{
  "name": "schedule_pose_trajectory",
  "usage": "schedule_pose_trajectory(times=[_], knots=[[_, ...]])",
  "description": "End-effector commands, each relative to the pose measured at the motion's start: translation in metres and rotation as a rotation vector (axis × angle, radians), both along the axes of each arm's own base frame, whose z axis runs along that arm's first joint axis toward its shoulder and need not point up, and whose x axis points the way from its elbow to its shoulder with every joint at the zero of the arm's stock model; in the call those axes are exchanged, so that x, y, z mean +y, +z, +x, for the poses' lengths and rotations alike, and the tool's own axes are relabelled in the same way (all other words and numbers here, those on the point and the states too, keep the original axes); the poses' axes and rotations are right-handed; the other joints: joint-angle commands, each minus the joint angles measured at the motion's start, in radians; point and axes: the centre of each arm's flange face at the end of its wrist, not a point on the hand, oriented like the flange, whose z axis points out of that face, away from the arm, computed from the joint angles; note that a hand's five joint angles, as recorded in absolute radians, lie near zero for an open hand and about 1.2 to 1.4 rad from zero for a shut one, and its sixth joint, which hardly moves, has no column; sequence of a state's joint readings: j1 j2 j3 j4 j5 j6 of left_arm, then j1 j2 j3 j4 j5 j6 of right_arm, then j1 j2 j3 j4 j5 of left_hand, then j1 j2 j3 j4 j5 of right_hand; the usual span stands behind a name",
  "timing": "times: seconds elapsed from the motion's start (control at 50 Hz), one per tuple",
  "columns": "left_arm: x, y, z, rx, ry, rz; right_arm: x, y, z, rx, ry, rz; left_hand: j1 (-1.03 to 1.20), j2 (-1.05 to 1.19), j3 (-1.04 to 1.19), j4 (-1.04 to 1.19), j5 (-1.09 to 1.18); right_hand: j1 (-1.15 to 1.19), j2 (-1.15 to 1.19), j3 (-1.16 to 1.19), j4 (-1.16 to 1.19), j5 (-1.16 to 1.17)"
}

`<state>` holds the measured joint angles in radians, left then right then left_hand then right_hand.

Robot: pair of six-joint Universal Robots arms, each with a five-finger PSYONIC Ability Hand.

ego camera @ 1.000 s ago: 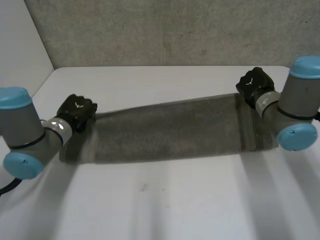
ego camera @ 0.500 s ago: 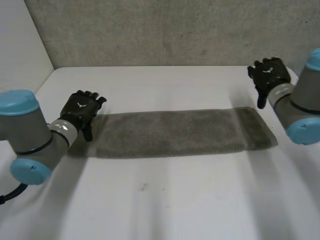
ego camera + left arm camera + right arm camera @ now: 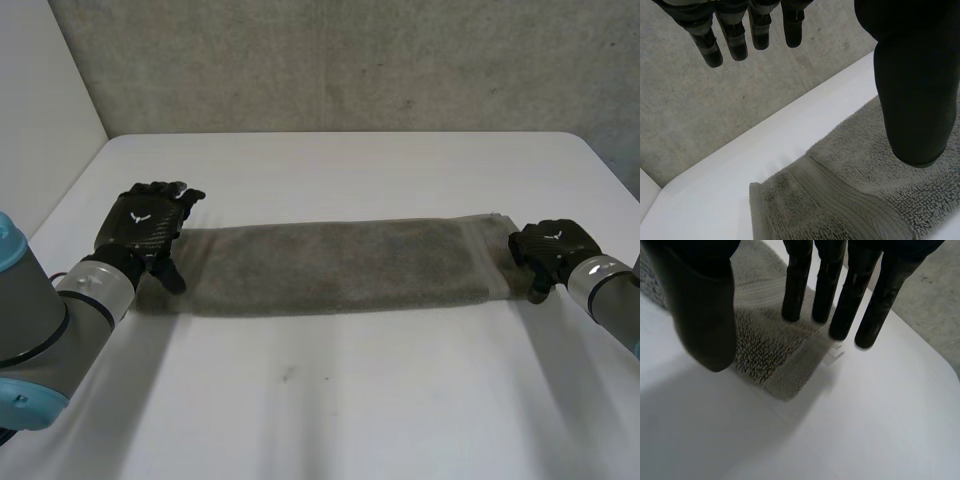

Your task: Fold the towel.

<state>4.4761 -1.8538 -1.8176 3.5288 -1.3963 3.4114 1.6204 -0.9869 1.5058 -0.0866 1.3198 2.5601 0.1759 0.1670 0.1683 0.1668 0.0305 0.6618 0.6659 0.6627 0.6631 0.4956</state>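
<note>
Across the middle of the white table (image 3: 330, 410) the grey towel (image 3: 340, 265) now lies flat as a long, narrow strip running left to right, where a second ago it hung stretched in the air between two clenched hands. Both have since let go. The left hand (image 3: 148, 225) hovers over the towel's left end with its fingers straight and spread and its thumb hanging apart above the pile. The right hand (image 3: 552, 250), which was up near the far right half a second ago, has dropped to the towel's right short edge. Its fingers (image 3: 797, 285) are straight and its thumb stands well clear, gripping nothing (whether the fingertips touch the cloth I cannot tell). That reads as a lay-down just completed: the strip is smoothed out, and what is probably left is a crosswise fold, one end carried over to the other. For that a hand must close on an end again, and the right one sits closest to a corner, by the small white label (image 3: 835, 354). Little stands in the way. The concrete wall (image 3: 350, 60) rises behind the table's far edge, well apart from the towel, so the main risk is the opposite hand lingering over the landing spot.
</note>
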Motion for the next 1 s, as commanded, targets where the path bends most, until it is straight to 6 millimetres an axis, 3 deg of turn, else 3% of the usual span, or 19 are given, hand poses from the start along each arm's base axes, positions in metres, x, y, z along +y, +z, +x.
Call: schedule_pose_trajectory(times=[0.02,0.18,0.28,0.42,0.46,0.5,0.52,0.54,0.56,0.6,0.62,0.66,0.68,0.7,0.72,0.76,0.78,0.88,1.0], knots=[[0.0,-0.001,0.0,-0.002,0.001,0.001,-0.015,-0.007,-0.004,0.012,-0.025,-0.02,-0.001,0.008,0.006,0.008,-0.031,0.734,0.73,0.733,0.733,0.726],[0.0,-0.001,0.0,-0.001,0.001,-0.002,-0.036,0.02,-0.051,0.1,-0.226,-0.095,-0.001,0.008,0.006,0.008,-0.031,0.734,0.73,0.734,0.733,0.726],[0.0,-0.001,0.001,-0.001,0.002,-0.002,-0.047,0.032,-0.104,0.271,-0.295,-0.102,-0.001,0.008,0.006,0.008,-0.031,0.734,0.73,0.734,0.733,0.726],[-0.001,0.003,-0.001,0.001,-0.001,-0.013,-0.057,0.055,-0.11,0.297,-0.299,-0.171,-0.001,0.008,0.006,0.008,-0.031,0.734,0.73,0.734,0.733,0.726],[-0.001,0.006,-0.003,0.005,-0.005,-0.022,-0.055,0.066,-0.095,0.264,-0.271,-0.205,-0.001,0.008,0.006,0.008,-0.031,0.734,0.73,0.734,0.733,0.726],[-0.001,0.016,-0.01,0.016,-0.026,-0.052,-0.039,0.093,-0.031,0.176,-0.118,-0.292,-0.001,0.008,0.006,0.008,-0.031,0.734,0.73,0.734,0.733,0.726],[-0.001,0.016,-0.011,0.016,-0.026,-0.052,-0.039,0.094,-0.031,0.176,-0.117,-0.293,-0.001,0.008,0.006,0.008,-0.031,0.734,0.73,0.734,0.733,0.726],[-0.001,0.023,-0.016,0.025,-0.04,-0.073,-0.028,0.1,0.005,0.137,-0.017,-0.324,-0.001,0.008,0.007,0.008,-0.03,0.734,0.73,0.734,0.733,0.726],[0.0,0.03,-0.021,0.039,-0.053,-0.093,-0.028,0.1,0.006,0.136,-0.016,-0.324,-0.001,0.008,0.007,0.009,-0.03,0.734,0.73,0.734,0.733,0.726],[0.0,0.039,-0.026,0.06,-0.064,-0.115,0.004,0.11,0.076,0.071,0.182,-0.371,-0.001,0.008,0.007,0.009,-0.03,0.734,0.73,0.734,0.733,0.726],[0.0,0.049,-0.031,0.086,-0.074,-0.139,0.004,0.111,0.076,0.071,0.183,-0.371,-0.001,0.008,0.007,0.009,-0.03,0.734,0.73,0.734,0.733,0.726],[-0.001,0.059,-0.035,0.114,-0.085,-0.159,0.046,0.108,0.144,0.034,0.378,-0.393,0.002,0.011,0.01,0.011,-0.027,0.734,0.73,0.734,0.733,0.726],[-0.001,0.059,-0.035,0.114,-0.085,-0.16,0.047,0.108,0.144,0.034,0.379,-0.393,0.002,0.011,0.01,0.011,-0.027,0.734,0.73,0.734,0.733,0.726],[-0.001,0.068,-0.039,0.143,-0.094,-0.175,0.071,0.102,0.177,0.013,0.471,-0.391,0.002,0.011,0.01,0.011,-0.027,0.734,0.73,0.734,0.733,0.726],[-0.002,0.075,-0.041,0.173,-0.1,-0.182,0.071,0.102,0.177,0.013,0.472,-0.391,0.002,0.011,0.01,0.011,-0.027,0.734,0.73,0.734,0.733,0.726],[-0.002,0.08,-0.044,0.202,-0.106,-0.179,0.111,0.08,0.223,-0.001,0.605,-0.364,0.002,0.011,0.01,0.011,-0.027,0.734,0.73,0.734,0.733,0.726],[-0.002,0.083,-0.045,0.228,-0.11,-0.174,0.111,0.08,0.223,-0.001,0.605,-0.364,0.005,0.014,0.013,0.014,-0.024,0.734,0.73,0.734,0.733,0.726],[-0.003,0.085,-0.05,0.278,-0.12,-0.151,0.159,0.024,0.262,0.029,0.737,-0.269,0.008,0.017,0.016,0.017,-0.021,0.734,0.73,0.734,0.733,0.726],[-0.004,0.079,-0.05,0.283,-0.118,-0.129,0.174,0.002,0.268,0.044,0.769,-0.223,0.008,0.017,0.016,0.017,-0.021,0.734,0.73,0.734,0.733,0.726]])
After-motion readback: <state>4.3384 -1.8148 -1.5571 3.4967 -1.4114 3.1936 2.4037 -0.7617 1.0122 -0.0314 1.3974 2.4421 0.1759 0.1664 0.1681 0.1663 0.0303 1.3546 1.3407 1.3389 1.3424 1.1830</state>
